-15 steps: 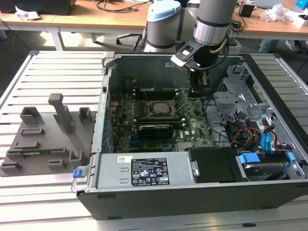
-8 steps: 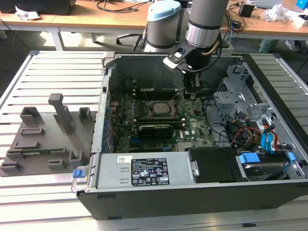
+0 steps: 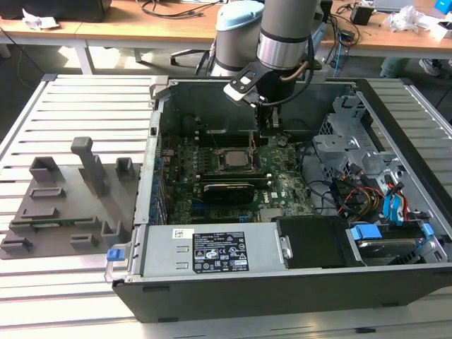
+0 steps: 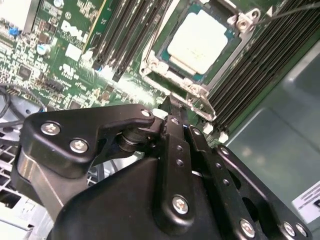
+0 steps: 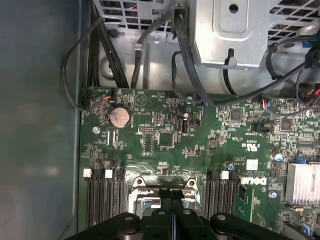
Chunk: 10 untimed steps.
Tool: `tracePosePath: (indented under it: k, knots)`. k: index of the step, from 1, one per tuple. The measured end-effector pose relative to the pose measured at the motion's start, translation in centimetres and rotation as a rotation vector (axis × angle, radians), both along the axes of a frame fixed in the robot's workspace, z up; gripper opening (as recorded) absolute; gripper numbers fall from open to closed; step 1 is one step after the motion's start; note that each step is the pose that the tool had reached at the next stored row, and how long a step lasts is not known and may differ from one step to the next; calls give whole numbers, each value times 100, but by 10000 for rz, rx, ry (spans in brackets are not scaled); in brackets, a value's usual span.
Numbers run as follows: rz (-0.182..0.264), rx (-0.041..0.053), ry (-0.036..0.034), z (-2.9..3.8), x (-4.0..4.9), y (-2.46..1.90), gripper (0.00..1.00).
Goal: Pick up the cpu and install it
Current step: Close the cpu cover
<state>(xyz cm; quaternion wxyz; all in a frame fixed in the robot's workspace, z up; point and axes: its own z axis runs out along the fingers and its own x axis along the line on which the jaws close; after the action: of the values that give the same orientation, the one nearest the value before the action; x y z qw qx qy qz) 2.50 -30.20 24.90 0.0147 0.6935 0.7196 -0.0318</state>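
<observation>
At the near edge of the exterior view, the black open computer case [image 3: 212, 300] carries a grey metal power supply [image 3: 162, 251] with a black-and-white printed label [image 3: 219, 252]; its print cannot be made out. To the exterior view's left, a grey plastic fixture tray [image 3: 63, 205] lies on the white slatted table [image 3: 92, 92]. Farther in, the green motherboard [image 3: 286, 185] bears white printed lettering [image 5: 252, 180]. The small flat square silver-grey cpu [image 3: 232, 159] lies flat inside the square metal socket frame [image 4: 149, 67]. The black gripper [image 3: 270, 131] hangs over the board beyond the cpu, toward the exterior view's right and apart from it. Its fingers [image 5: 165, 200] are pressed together with nothing between them. In the second wrist view the fingertips [image 4: 175, 112] stand just beside the frame's edge; contact cannot be determined. In the first wrist view the gripper body hides most of the frame. Above rises the silver-grey robot arm [image 3: 282, 28], and a wooden desk [image 3: 141, 32] stands farthest back.
</observation>
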Motion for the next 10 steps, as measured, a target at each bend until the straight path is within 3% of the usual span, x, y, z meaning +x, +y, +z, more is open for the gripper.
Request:
tracePosePath:
  k: [6, 10]
  knots:
    - [0, 1, -1, -12, -89, 1, 11]
    - [-1, 1, -1, -89, -241, 0, 11]
